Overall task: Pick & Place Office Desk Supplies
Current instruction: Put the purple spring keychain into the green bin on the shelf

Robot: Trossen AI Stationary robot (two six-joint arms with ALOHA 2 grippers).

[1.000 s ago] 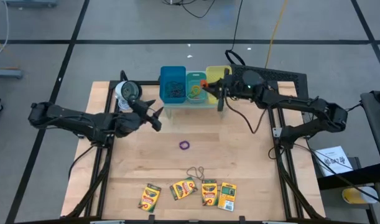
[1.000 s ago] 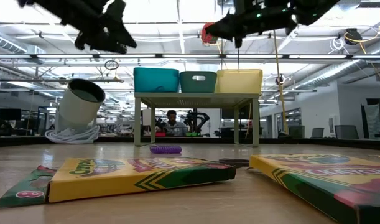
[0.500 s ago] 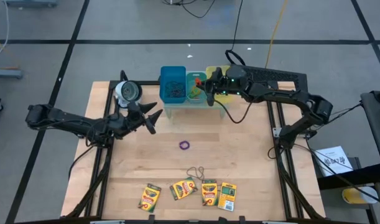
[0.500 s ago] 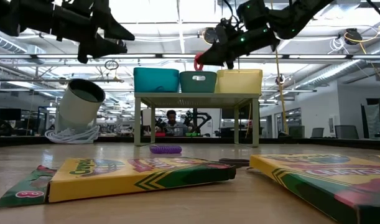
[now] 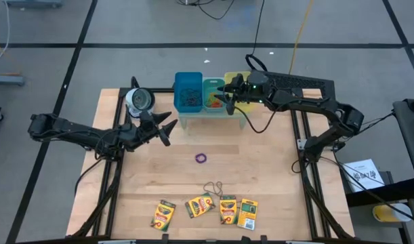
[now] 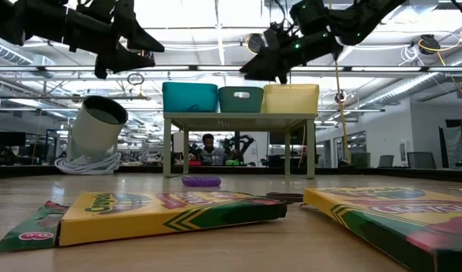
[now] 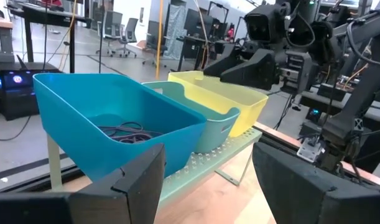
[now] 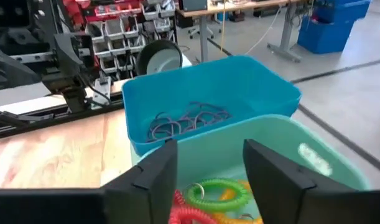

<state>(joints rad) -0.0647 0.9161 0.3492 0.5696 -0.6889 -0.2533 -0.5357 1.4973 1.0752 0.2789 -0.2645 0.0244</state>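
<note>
1. Over the teal bin (image 5: 213,97) at the table's far edge: right gripper (image 5: 227,96) hangs w/ fingers spread, nothing between them. Right wrist view shows red, green and orange ring bands (image 8: 209,200) lying in that bin directly under the fingers.
2. Step in hand, my read: drop-off of a band into the teal bin looks done; arm is due to pull back.
3. Left gripper (image 5: 167,128) hovers above the table in front of the blue bin (image 5: 188,91), fingers spread, empty. Blue bin holds thin wiry loops (image 7: 124,131).
4. Still on the table: purple ring band (image 5: 201,158) mid-table, well apart from both grippers; a wiry loop (image 5: 213,187) just behind the row of four crayon boxes (image 5: 204,211) at the near edge.
5. Next move, prob.: one arm goes to the purple band — low, small, so needs a straight-down approach w/ fingertips astride it close to the wood, then carry to the teal bin. Crayon boxes are flat; an edge grip is likely needed.
6. Yellow bin (image 5: 238,81): contents can't tell.
</note>
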